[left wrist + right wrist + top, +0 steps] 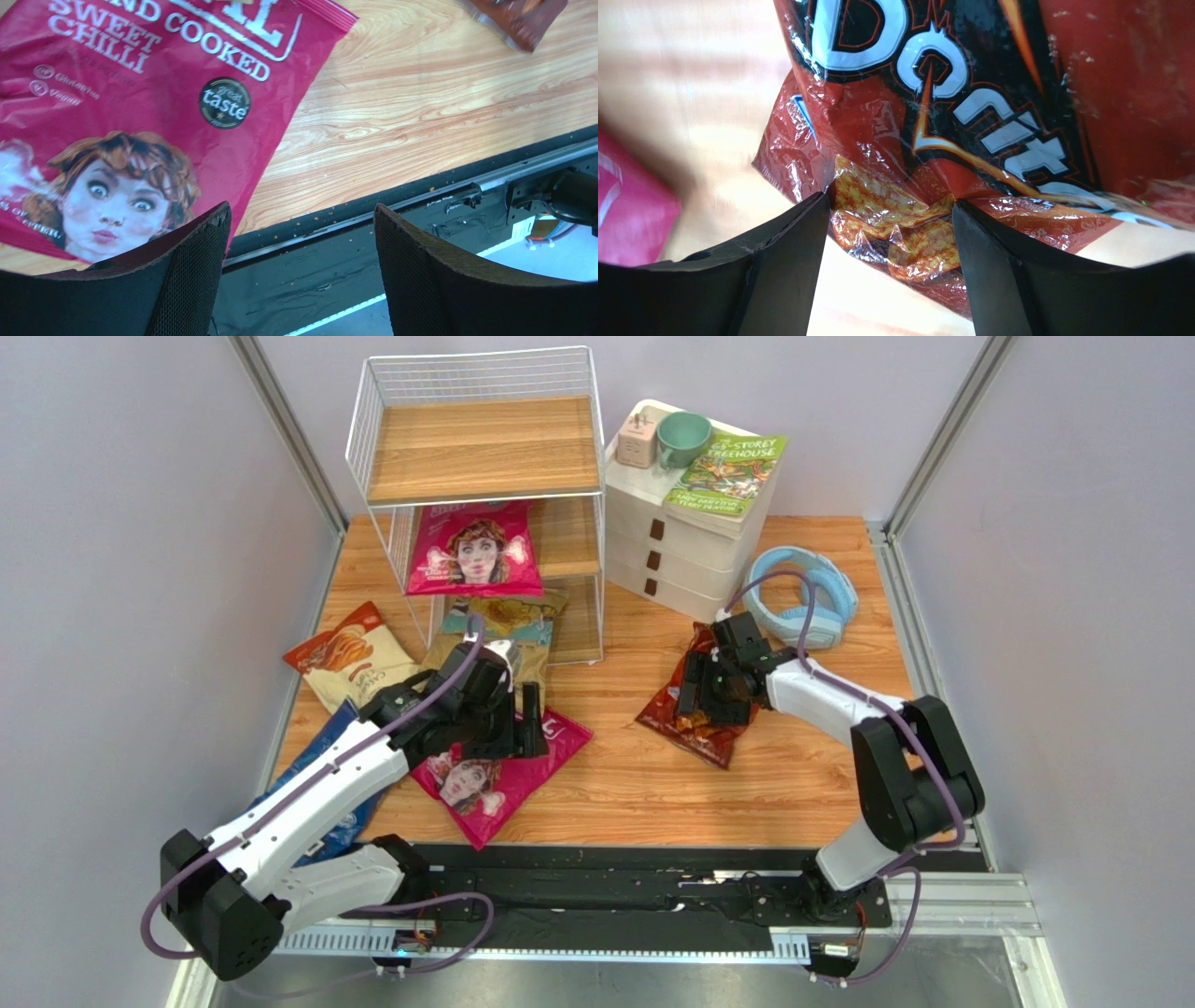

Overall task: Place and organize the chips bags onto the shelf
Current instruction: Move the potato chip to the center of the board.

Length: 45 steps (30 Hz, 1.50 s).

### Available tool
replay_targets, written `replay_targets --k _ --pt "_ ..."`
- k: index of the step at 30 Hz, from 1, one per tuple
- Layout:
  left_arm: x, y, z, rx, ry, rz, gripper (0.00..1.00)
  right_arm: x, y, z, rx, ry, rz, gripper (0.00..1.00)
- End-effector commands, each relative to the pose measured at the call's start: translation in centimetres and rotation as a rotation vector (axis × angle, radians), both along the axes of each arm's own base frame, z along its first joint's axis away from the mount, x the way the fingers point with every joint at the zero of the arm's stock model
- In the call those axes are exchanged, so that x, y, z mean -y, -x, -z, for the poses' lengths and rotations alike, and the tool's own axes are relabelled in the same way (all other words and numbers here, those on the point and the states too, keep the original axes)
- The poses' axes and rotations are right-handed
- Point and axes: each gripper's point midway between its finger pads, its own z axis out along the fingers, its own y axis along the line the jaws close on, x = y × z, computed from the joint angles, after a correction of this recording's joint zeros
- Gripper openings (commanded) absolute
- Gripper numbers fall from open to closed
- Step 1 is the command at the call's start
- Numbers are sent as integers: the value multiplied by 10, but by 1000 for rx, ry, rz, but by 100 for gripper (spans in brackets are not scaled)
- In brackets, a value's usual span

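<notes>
At 3 o'clock we see the right gripper (889,204) spread wide over the crinkly red foil Doritos bag (990,105); left gripper (300,217) equally wide

Left arm (337,777): stretched forward and inward from its base at the near-left corner, forearm low, wrist tipped down. Left gripper (530,725): jaws spread wide, nothing between the dark padded fingers (189,266).

Right arm (842,707): elbow folded high near the right edge, forearm running inward and away, wrist angled down. Right gripper (697,693): jaws also wide apart; black fingers (780,259) point steeply downward. The wrist view is close and partly blurred, so whether the tips touch the surface beneath is uncertain.
</notes>
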Motion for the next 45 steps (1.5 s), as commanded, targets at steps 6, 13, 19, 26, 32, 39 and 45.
replay_targets --k 6,13,19,26,32,39,45 --pt "43 -10 -24 77 82 121 79 -26 76 -62 -84 -112 27 72" --pt "54 -8 -34 96 122 189 79 29 53 -118 77 -22 148 75" --pt "54 -7 -42 116 112 238 80 70 69 -106 7 -11 294 82" --pt "59 -5 -42 113 133 270 80 69 86 -80 -20 -112 387 90" --pt "66 -1 -34 77 149 298 80 73 91 -45 -61 -81 399 91" --pt "69 -1 -38 80 153 334 81 56 62 -18 5 -173 387 91" --pt "75 2 -39 61 176 364 82 45 44 -14 81 -232 339 89"
